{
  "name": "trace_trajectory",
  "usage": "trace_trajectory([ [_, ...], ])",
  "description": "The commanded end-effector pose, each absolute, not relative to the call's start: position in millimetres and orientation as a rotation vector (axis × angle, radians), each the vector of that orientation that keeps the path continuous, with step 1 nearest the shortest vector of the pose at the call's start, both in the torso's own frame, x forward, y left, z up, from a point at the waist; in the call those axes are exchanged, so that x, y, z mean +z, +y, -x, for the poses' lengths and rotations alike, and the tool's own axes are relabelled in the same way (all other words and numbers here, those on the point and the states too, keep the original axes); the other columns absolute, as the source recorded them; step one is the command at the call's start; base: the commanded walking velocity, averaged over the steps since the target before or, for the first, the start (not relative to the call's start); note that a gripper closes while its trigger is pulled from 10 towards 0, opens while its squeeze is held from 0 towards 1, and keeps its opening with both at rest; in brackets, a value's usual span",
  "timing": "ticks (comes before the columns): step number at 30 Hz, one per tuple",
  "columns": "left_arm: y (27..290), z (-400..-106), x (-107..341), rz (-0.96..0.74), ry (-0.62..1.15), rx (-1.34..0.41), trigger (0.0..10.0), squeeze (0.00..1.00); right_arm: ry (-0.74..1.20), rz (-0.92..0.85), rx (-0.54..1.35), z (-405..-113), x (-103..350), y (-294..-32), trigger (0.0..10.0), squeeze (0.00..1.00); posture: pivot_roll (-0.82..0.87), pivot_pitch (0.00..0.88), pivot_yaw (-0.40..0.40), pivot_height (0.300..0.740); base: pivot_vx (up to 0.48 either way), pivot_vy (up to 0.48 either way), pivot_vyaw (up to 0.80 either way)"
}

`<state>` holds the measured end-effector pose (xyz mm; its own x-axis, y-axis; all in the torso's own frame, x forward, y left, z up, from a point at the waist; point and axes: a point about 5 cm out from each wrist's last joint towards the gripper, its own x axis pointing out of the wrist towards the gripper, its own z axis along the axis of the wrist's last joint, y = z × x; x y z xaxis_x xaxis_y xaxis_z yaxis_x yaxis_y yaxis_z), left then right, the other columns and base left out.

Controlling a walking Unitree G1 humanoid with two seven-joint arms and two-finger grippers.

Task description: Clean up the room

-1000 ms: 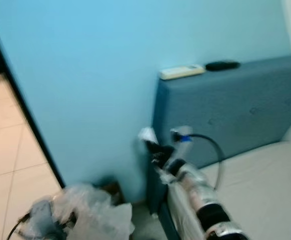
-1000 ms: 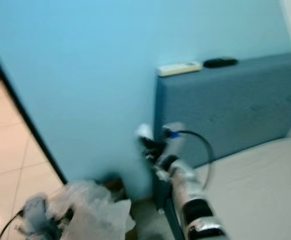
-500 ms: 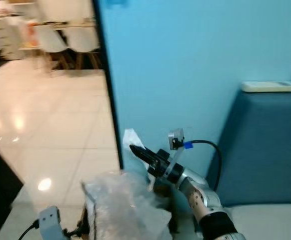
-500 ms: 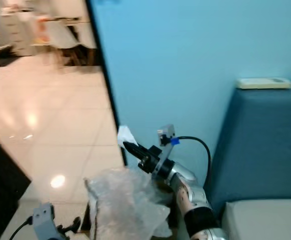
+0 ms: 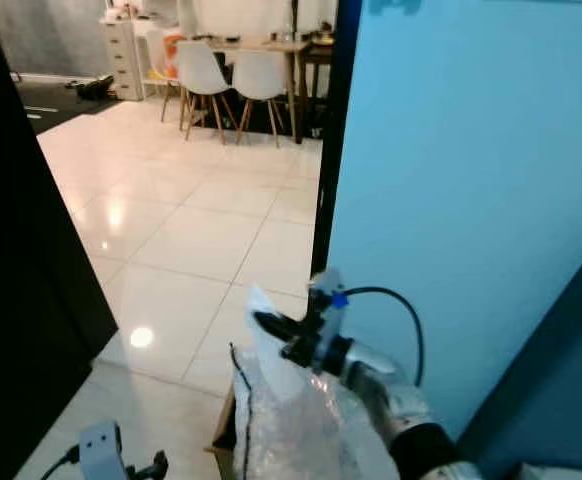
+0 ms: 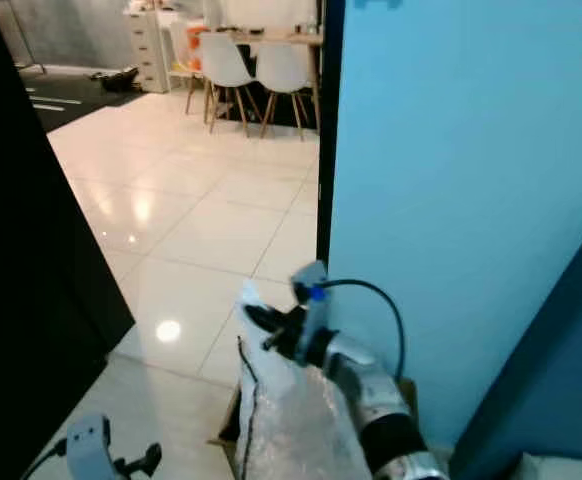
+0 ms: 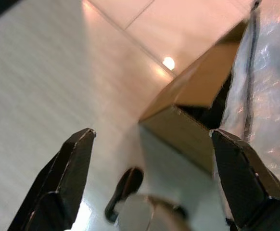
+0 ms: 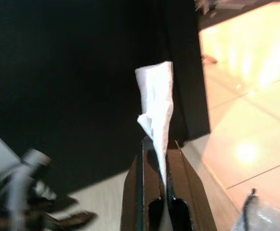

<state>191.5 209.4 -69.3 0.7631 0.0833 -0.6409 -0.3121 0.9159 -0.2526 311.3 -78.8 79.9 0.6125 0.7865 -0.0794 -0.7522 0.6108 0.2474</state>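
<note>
— In the head views, where is the paper scrap?
— Clenched in the right gripper above a clear plastic bag in a cardboard box.
— From the wrists?
— Right jaws grasp the scrap; left gripper spread wide near the box.
</note>
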Motion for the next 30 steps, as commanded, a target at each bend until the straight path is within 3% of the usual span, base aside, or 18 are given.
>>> trace_trajectory([
  [1,210.2,-183.8,-73.5,0.362,0.699,0.218,10.0,0.00,0.235,-0.139,0.813,-314.8,71.6,-80.3,10.0,0.00,-0.02,0.000,-0.011,0.692,0.000,0.000,0.00],
  [6,207.2,-192.6,-69.0,0.368,0.669,0.184,10.0,0.00,0.269,-0.088,0.762,-318.0,66.8,-81.2,10.0,0.00,-0.02,0.000,-0.009,0.692,0.000,0.000,0.00],
  [14,202.9,-206.6,-62.2,0.363,0.642,0.148,10.0,0.00,0.283,-0.032,0.739,-318.2,61.2,-79.5,10.0,0.00,-0.02,0.000,-0.008,0.692,0.000,-0.470,0.00],
  [23,194.8,-217.2,-56.8,0.393,0.606,0.119,10.0,0.00,0.327,0.094,0.741,-314.8,49.8,-75.5,10.0,0.00,-0.02,0.000,-0.016,0.692,0.000,0.000,0.00],
  [30,188.2,-224.9,-52.0,0.392,0.575,0.083,10.0,0.00,0.354,0.192,0.820,-309.8,42.9,-57.8,10.0,0.00,-0.01,0.000,-0.021,0.692,0.000,0.000,0.00],
])
